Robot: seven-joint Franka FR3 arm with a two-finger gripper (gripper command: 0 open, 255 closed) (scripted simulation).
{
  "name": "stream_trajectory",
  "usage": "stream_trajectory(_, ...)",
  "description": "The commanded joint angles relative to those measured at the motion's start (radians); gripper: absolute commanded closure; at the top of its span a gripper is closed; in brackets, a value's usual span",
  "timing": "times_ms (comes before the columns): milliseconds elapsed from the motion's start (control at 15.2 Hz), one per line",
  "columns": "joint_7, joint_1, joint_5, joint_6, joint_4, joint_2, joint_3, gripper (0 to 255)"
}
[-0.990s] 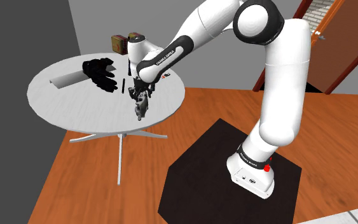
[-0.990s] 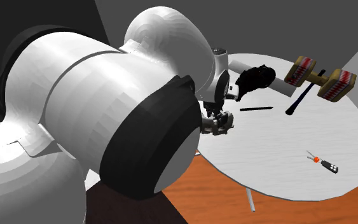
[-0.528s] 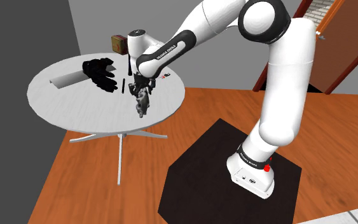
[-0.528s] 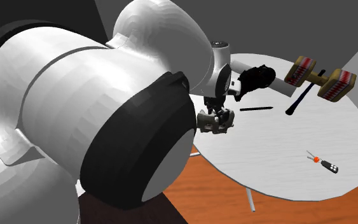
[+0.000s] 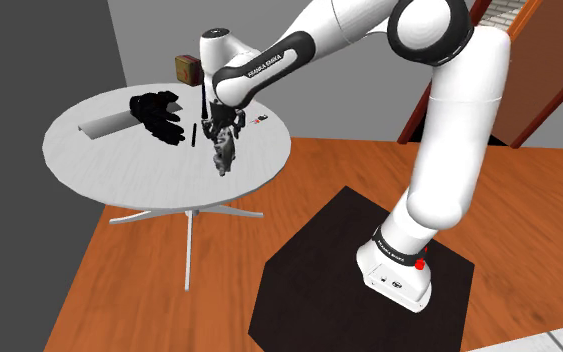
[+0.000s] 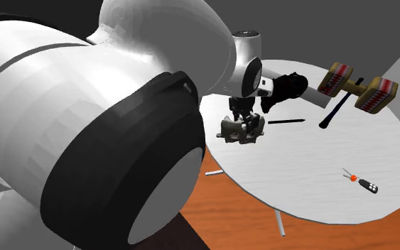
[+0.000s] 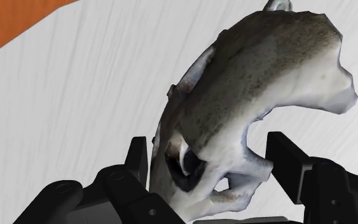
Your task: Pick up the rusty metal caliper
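Observation:
The rusty caliper [image 7: 260,102] is a curved, mottled grey-brown metal piece with pale edges. My gripper [image 7: 212,162] is shut on its lower end, one black finger [image 7: 139,159] on each side. In the shoulder view the caliper [image 5: 223,155] hangs below the gripper [image 5: 225,130], a little above the near right part of the round white table [image 5: 119,165]. In the second exterior view the caliper [image 6: 241,129] hangs under the gripper [image 6: 242,113], over the table's edge nearest the arm.
On the table lie a black glove-like object [image 5: 157,112], a white cylinder [image 5: 104,123], a thin black stick [image 6: 285,121], a black rod [image 6: 337,111], a brown dumbbell-shaped object [image 6: 358,85] and a small orange-and-black tool [image 6: 361,182]. A wooden floor lies beneath.
The gripper has risen and moved a little toward the table's middle, carrying the caliper up with it. The other things on the table have not moved.

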Motion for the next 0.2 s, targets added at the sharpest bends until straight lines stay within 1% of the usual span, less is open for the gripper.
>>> stream_trajectory(0, -0.007, -0.001, 0.008, -0.022, 0.006, -0.018, 0.004, 255)
stream_trajectory(132, -0.007, -0.001, 0.009, -0.024, 0.006, -0.019, 0.004, 255)
